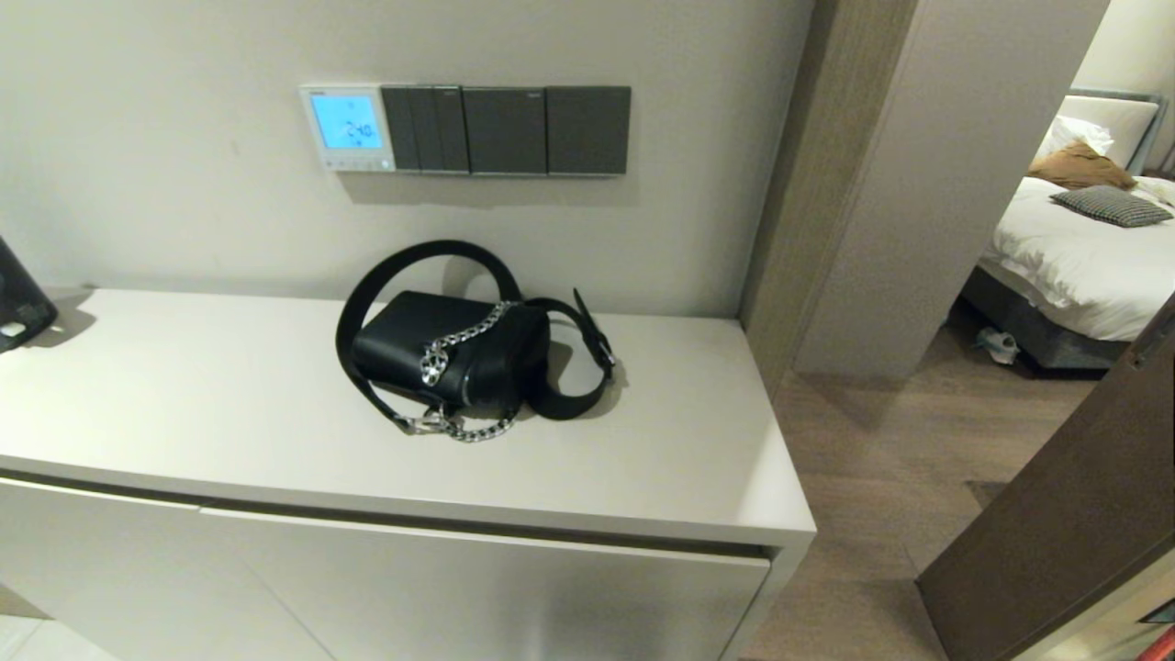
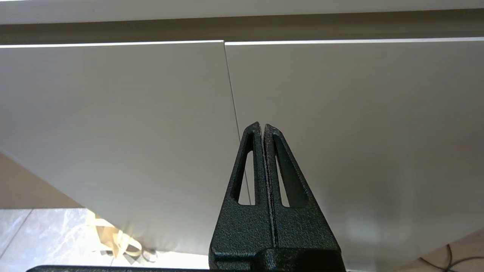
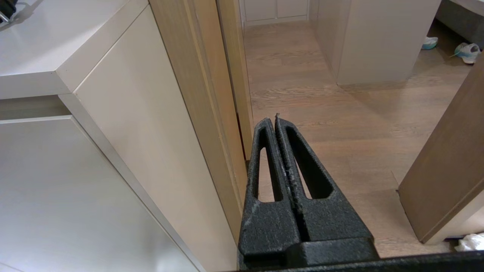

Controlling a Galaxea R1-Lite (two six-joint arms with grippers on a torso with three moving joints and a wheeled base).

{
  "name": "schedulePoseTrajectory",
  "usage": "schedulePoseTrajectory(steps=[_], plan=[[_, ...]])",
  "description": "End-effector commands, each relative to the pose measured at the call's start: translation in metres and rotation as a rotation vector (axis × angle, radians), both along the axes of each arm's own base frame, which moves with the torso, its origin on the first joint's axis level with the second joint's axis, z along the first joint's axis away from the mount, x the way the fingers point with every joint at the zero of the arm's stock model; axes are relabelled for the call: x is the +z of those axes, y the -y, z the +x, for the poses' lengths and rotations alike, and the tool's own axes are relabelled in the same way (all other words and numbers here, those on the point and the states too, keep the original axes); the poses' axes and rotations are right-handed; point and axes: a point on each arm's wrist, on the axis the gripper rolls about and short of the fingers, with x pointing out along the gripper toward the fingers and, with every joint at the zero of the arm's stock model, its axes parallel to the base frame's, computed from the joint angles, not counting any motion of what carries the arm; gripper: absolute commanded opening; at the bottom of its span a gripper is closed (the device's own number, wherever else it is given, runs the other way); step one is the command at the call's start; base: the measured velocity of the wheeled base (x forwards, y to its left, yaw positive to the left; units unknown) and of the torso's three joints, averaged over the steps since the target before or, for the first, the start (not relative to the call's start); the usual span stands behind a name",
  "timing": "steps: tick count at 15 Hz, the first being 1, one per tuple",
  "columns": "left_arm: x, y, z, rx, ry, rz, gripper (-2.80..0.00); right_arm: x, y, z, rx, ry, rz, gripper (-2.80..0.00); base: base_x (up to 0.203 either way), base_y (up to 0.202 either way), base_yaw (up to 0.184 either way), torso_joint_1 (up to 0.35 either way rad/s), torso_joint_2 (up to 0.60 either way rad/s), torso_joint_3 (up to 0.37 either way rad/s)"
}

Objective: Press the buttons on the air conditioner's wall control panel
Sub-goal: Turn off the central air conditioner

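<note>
The wall control panel is a small white square on the wall above the cabinet, its screen lit blue with digits. The buttons are a row of tiny pale dots along its lower edge. Neither gripper shows in the head view. My left gripper is shut and empty, low in front of the cabinet doors. My right gripper is shut and empty, low beside the cabinet's right end, over the wooden floor.
Three dark grey switch plates sit right of the panel. A black handbag with strap and chain lies on the white cabinet top. A dark object stands at the far left. An open door is at the right.
</note>
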Motion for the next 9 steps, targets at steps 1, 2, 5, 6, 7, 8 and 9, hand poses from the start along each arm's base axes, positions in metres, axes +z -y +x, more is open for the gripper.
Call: schedulePoseTrajectory(steps=[1,2,5,6,7,8,9], plan=[[-0.0027,0.0,-0.0035,-0.004,0.02,0.001,-2.8,-0.0004,0.0,0.0002,0.0,-0.003,0.0,-2.8,0.0,0.0,0.0,0.0,0.0,0.0],[-0.0037,0.0,-0.0043,-0.005,0.021,0.0,-2.8,-0.0004,0.0,0.0002,0.0,-0.003,0.0,-2.8,0.0,0.0,0.0,0.0,0.0,0.0],[-0.0045,0.0001,-0.0053,-0.008,0.031,0.002,-2.8,-0.0004,0.0,0.0003,0.0,-0.004,0.0,-2.8,0.0,0.0,0.0,0.0,0.0,0.0],[-0.0045,0.0001,-0.0062,-0.009,0.044,0.002,-2.8,-0.0007,0.0,0.0004,0.0,-0.005,0.0,-2.8,0.0,0.0,0.0,0.0,0.0,0.0],[-0.0046,0.0002,-0.0081,-0.009,0.069,0.003,-2.8,-0.0004,0.0,0.0003,0.0,-0.004,0.0,-2.8,0.0,0.0,0.0,0.0,0.0,0.0],[-0.0055,0.0002,-0.0097,-0.009,0.091,0.002,-2.8,-0.0004,0.0,0.0003,0.0,-0.004,0.0,-2.8,0.0,0.0,0.0,0.0,0.0,0.0],[-0.0057,0.0002,-0.0099,-0.009,0.094,0.002,-2.8,-0.0004,0.0,0.0003,0.0,-0.004,0.0,-2.8,0.0,0.0,0.0,0.0,0.0,0.0]])
